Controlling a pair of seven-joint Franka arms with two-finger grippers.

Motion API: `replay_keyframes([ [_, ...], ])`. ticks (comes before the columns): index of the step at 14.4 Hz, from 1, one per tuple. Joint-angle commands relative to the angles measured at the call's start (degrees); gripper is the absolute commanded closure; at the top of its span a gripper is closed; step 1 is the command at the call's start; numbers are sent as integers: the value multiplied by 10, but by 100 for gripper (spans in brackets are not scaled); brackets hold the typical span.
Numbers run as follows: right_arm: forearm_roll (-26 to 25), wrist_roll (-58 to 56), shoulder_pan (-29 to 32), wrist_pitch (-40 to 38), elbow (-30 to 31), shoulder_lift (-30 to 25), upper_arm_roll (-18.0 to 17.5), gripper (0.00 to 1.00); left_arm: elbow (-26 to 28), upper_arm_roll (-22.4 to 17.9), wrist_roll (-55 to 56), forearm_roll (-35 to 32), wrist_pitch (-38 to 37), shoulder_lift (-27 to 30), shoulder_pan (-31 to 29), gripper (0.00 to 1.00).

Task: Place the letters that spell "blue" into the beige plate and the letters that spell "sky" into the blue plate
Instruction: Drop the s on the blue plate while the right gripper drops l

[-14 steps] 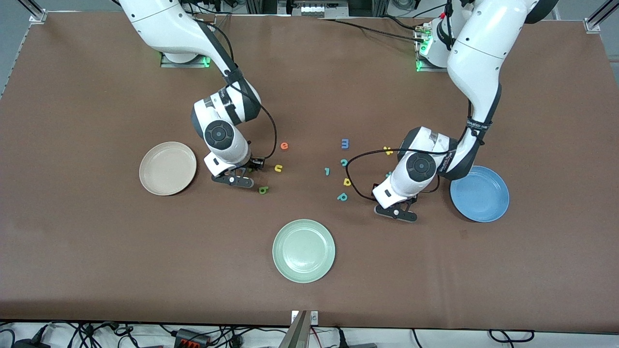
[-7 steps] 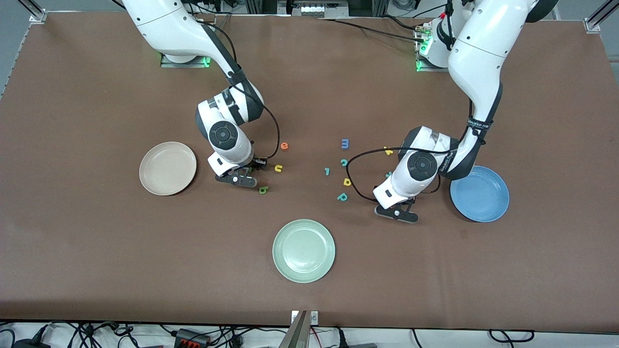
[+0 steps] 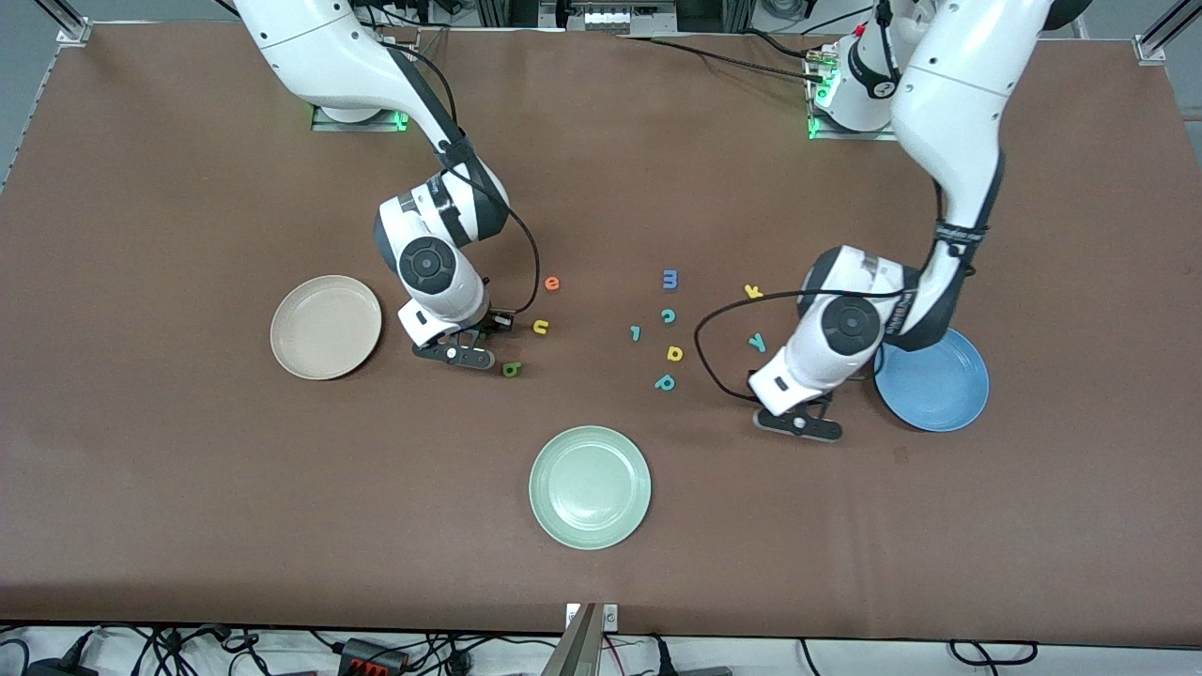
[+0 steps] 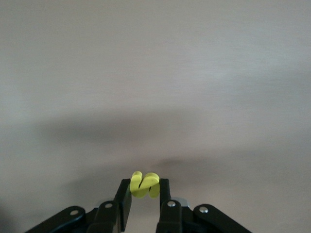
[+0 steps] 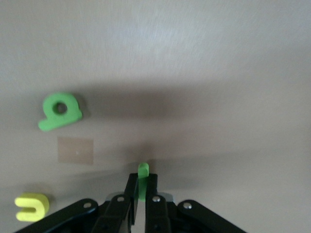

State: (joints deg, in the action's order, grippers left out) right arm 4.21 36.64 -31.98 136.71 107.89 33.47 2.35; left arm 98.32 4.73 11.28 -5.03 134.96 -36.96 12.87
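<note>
fingers of both grippers pinch foam letters just above the desk (image 3: 188,526).
left gripper (image 4: 145,194) grips the yellow s (image 4: 144,184) beside the blue plate (image 3: 948,394); right gripper (image 5: 139,191) grips the thin green l (image 5: 142,179) near the green b (image 3: 511,369), u (image 3: 541,327) and e (image 3: 553,283), with the beige plate (image 3: 310,352) close by. yellow k (image 3: 752,291) and teal y (image 3: 757,343) lie on the desk.

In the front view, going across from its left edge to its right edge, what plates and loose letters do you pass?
Beige plate → green b → yellow u → orange e → green plate → teal l → teal p → teal c → blue m → yellow a → yellow k → teal y → blue plate.
</note>
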Motion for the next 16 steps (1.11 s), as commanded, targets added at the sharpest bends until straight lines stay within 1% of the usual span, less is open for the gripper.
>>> replay_keyframes([
  [1,0,-9,30,-39,6,-38,-1,100,7,3,-42,-12,-83,44,-58,86],
  [2,0,-11,33,-73,8,-52,7,100,7,3,-49,-12,-107,49,-75,86],
  [4,0,-34,53,-142,10,-81,20,100,13,3,-73,-12,-120,44,-118,86],
  [6,0,-109,102,-195,13,-99,28,100,14,2,-118,-12,-122,32,-155,86],
  [7,0,-151,132,-204,20,-104,27,100,15,2,-137,-12,-124,28,-177,86],
  [8,0,-195,163,-204,31,-104,27,100,21,3,-149,-13,-124,23,-188,80],
  [10,-1,-239,204,-200,49,-100,27,100,18,3,-180,-12,-120,22,-189,16],
  [11,0,-249,213,-201,51,-97,27,100,14,4,-178,-12,-120,25,-189,4],
  [12,0,-255,225,-195,66,-96,27,100,14,8,-174,-12,-123,29,-185,0],
  [13,-2,-261,229,-179,78,-95,27,100,15,11,-169,-12,-126,34,-184,0],
  [14,-2,-279,237,-155,91,-94,28,100,15,24,-166,-12,-139,43,-182,0],
  [15,-2,-285,245,-140,92,-82,27,89,14,45,-157,-11,-153,53,-181,0],
  [16,-2,-285,249,-131,89,-75,28,42,15,60,-122,-12,-163,63,-179,0],
])
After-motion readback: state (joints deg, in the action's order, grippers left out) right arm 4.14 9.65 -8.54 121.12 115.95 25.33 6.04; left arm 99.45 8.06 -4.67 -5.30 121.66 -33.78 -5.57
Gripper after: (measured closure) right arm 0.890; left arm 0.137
